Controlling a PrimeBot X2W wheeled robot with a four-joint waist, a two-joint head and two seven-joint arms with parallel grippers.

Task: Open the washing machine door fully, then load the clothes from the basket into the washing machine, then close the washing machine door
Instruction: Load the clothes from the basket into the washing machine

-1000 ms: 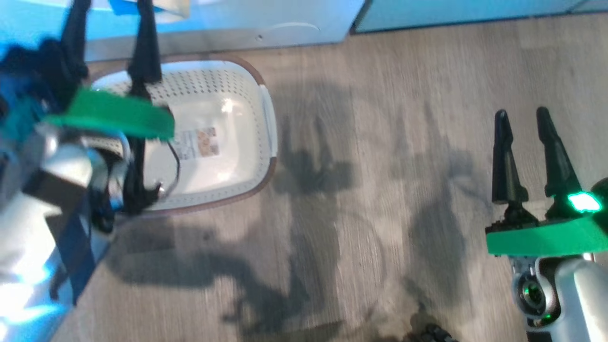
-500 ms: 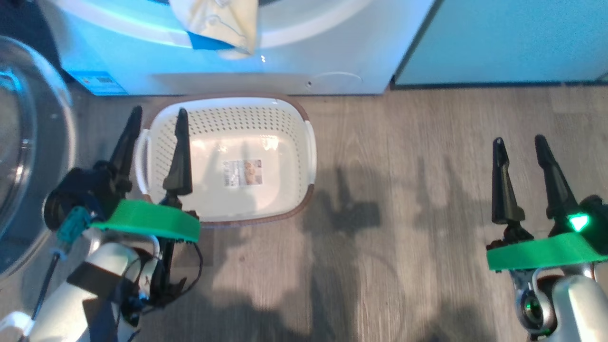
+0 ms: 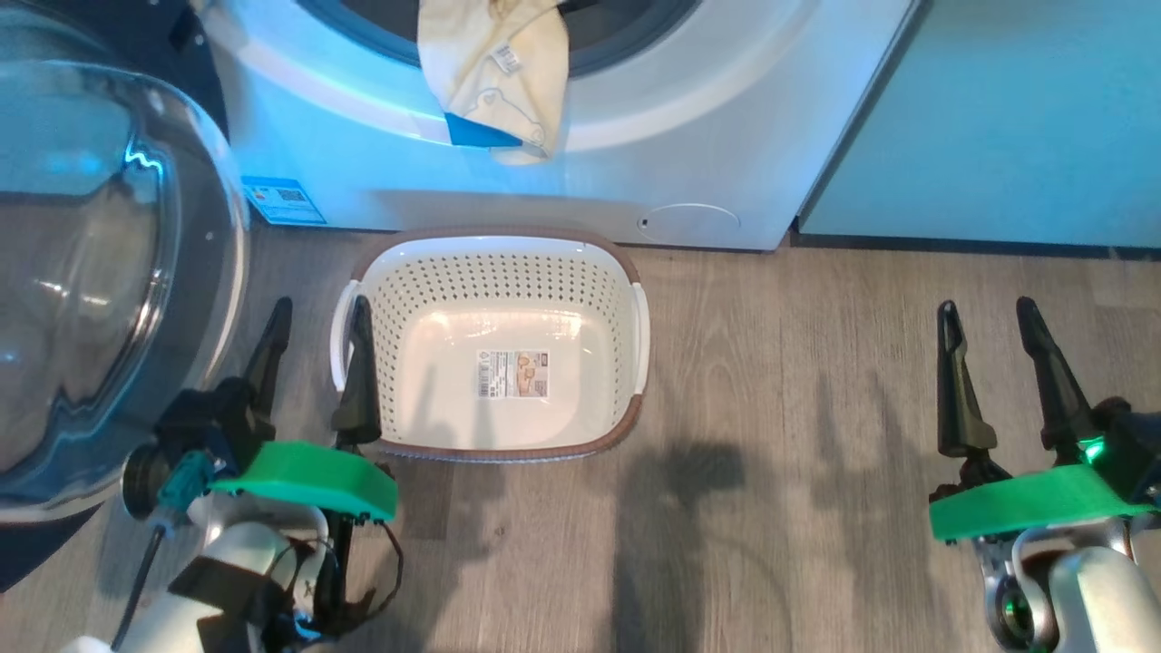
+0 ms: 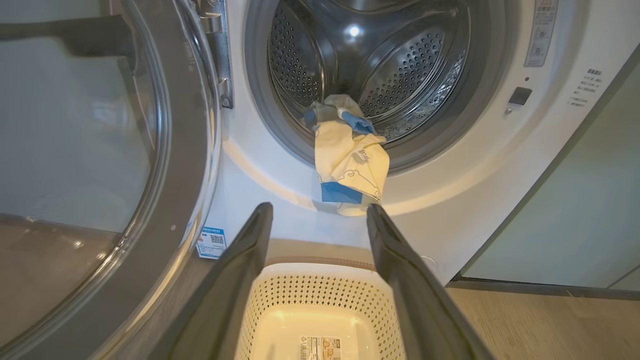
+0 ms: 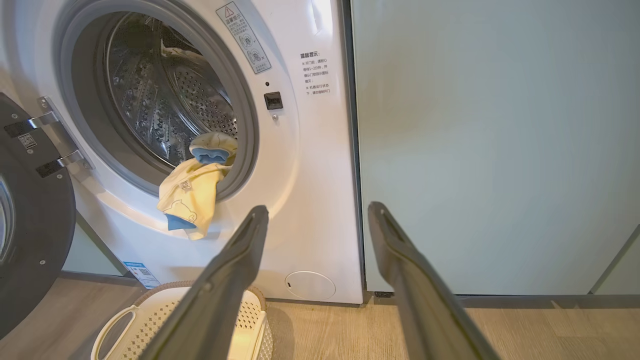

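The white washing machine stands with its door swung wide open to the left. The cream-yellow clothes with a blue patch hang over the grey gasket, partly in the steel drum and partly down the front; they also show as clothes and clothes. The cream basket sits on the floor before the machine, holding nothing but its label. My left gripper is open by the basket's left handle, one finger over its rim. My right gripper is open over bare floor, far right.
Pale teal cabinets adjoin the machine on the right, seen also as a cabinet front. Grey wood floor stretches between the basket and my right arm. The open door's glass bowl bulges close to my left arm.
The head camera has tilted up, so machine and basket sit lower in the picture. My left arm has drawn back from the machine's opening to beside the basket. The right gripper kept its place.
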